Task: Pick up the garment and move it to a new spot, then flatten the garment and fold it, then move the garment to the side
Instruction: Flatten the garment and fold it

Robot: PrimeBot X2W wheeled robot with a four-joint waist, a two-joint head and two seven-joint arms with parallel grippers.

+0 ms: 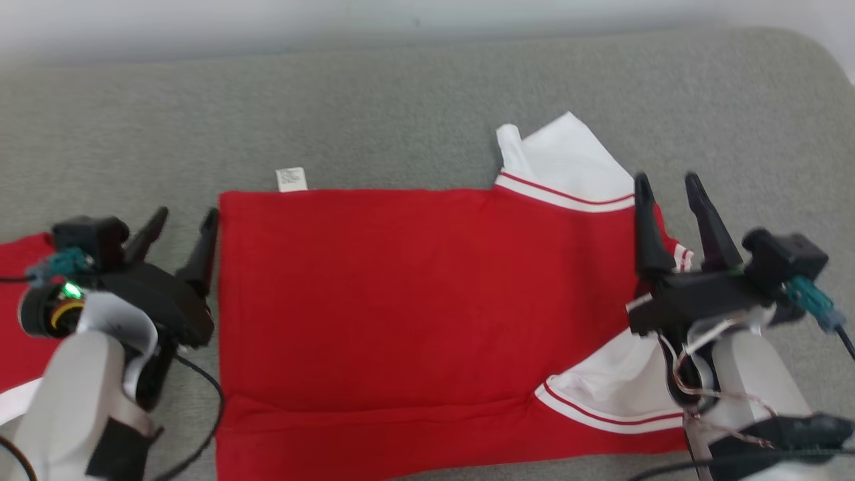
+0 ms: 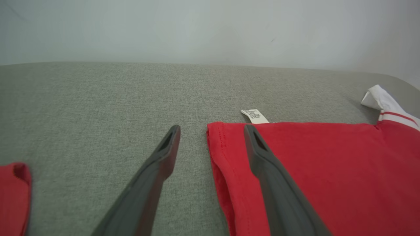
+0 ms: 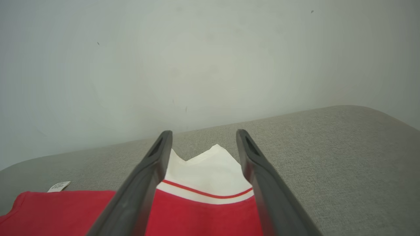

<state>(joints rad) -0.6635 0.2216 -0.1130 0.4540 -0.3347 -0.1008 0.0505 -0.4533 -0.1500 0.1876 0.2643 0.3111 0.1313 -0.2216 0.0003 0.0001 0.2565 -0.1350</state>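
Note:
The garment (image 1: pixel 401 300) is a red shirt with white, red-striped sleeves, spread flat on the grey surface with a small white label (image 1: pixel 291 179) at its far left corner. My left gripper (image 1: pixel 186 224) hovers open at the garment's left edge; in the left wrist view the left gripper (image 2: pixel 211 131) straddles that red hem (image 2: pixel 226 170). My right gripper (image 1: pixel 668 187) stands open over the right end, by the far white sleeve (image 1: pixel 568 164). Between the right gripper's (image 3: pixel 203 136) fingers that sleeve (image 3: pixel 203 170) shows. Neither gripper holds anything.
The grey padded surface (image 1: pixel 414 113) runs back to a pale wall (image 3: pixel 197 65). Another red cloth (image 1: pixel 17 321) lies at the left edge behind my left arm, also seen as a red cloth (image 2: pixel 13 196) low left. Cables hang from both wrists.

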